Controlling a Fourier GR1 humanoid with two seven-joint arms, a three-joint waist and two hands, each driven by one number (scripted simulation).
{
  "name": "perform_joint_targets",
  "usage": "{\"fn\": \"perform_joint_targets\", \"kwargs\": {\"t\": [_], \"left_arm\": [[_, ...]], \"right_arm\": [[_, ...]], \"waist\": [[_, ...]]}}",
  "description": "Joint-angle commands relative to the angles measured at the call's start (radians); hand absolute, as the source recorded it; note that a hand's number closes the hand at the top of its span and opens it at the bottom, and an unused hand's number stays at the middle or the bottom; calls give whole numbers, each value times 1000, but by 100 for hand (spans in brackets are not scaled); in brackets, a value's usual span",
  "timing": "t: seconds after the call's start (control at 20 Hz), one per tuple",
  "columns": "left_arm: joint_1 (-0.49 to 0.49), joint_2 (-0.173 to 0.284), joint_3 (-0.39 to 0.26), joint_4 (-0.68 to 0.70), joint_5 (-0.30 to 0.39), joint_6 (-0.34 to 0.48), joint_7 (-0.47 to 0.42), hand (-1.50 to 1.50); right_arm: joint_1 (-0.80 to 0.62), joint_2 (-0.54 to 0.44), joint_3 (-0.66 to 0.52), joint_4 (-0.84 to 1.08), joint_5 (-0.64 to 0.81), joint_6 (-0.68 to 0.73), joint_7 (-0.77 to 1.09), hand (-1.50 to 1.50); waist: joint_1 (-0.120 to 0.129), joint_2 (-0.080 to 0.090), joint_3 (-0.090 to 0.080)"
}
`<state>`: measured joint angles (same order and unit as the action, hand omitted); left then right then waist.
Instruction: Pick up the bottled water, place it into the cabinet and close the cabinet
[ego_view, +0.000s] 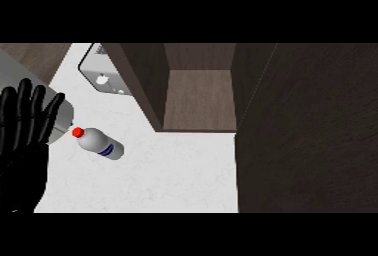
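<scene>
A: Fingers (33, 107) straight, spread, pointing far; nothing held. They belong to the left hand (26, 125), resting at the left edge, forearm running down to the near edge. Right hand not visible

B: Bottle (100, 143)?

A: On the white counter (170, 175), standing upright, red cap (77, 132) on top, just beside the fingertips, apart from them. Cabinet (199, 100) stands open on the far side, door (306, 130) swung out at right

B: Step?

A: Pick-up not yet begun, by my reading. Next move calls for bringing a hand over the bottle's body and curling round it
</scene>
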<state>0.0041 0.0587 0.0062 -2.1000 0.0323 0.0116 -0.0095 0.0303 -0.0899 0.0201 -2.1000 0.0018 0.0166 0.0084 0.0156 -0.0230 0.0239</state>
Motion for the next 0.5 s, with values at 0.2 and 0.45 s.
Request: {"fn": "perform_joint_targets", "kwargs": {"t": [0.2, 0.45], "left_arm": [[-34, 166, 324, 88, 261, -129, -46, -150], [13, 110, 267, 95, 340, -67, 209, -150]], "right_arm": [[116, 31, 32, -152, -41, 21, -24, -150], [235, 19, 82, -215, -169, 64, 200, -150]], "waist": [[-19, 21, -25], [-22, 18, -24]]}}
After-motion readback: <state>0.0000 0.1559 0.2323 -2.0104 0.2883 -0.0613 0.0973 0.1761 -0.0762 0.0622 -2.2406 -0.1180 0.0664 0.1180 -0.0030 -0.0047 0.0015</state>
